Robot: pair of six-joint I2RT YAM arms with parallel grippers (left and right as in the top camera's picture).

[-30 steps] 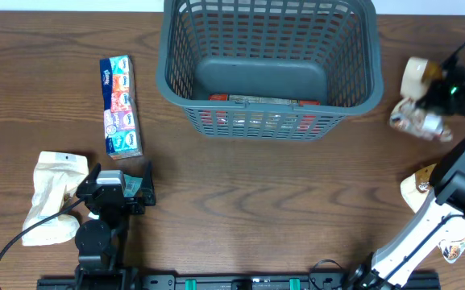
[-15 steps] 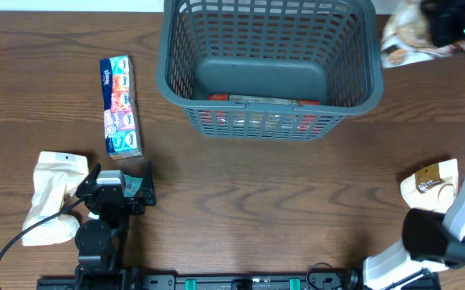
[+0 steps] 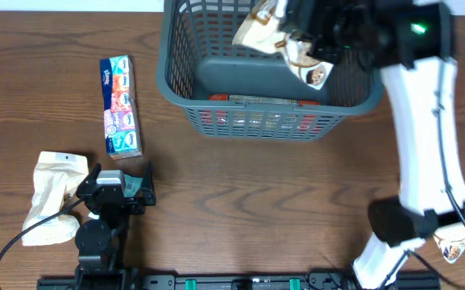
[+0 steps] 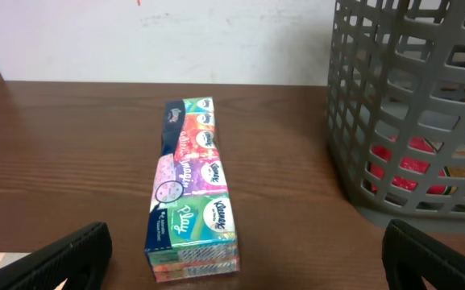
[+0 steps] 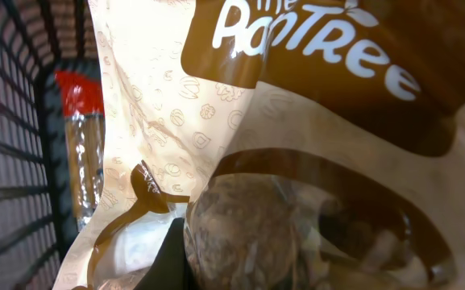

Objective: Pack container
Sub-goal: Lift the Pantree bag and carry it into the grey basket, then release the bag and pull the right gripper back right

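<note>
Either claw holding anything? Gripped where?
Right claw holds the cream-and-brown snack packet above the container; exact grip spot is hidden. Left claw is open, empty.

Brown wooden table (image 3: 256, 193): grey container (image 3: 268, 121) far centre, tissue multipack (image 3: 120, 105) left, cream packet (image 3: 51, 193) near-left.

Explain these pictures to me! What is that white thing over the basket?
That is a robot arm. There are two, at a table. One picture looks down from above; the other two come from wrist cameras. The right end effector is shut on a snack bag above the basket. The left end effector is open, holding nothing. On the table lie a tissue pack and a cream bag. A red packet lies in the basket.
</note>
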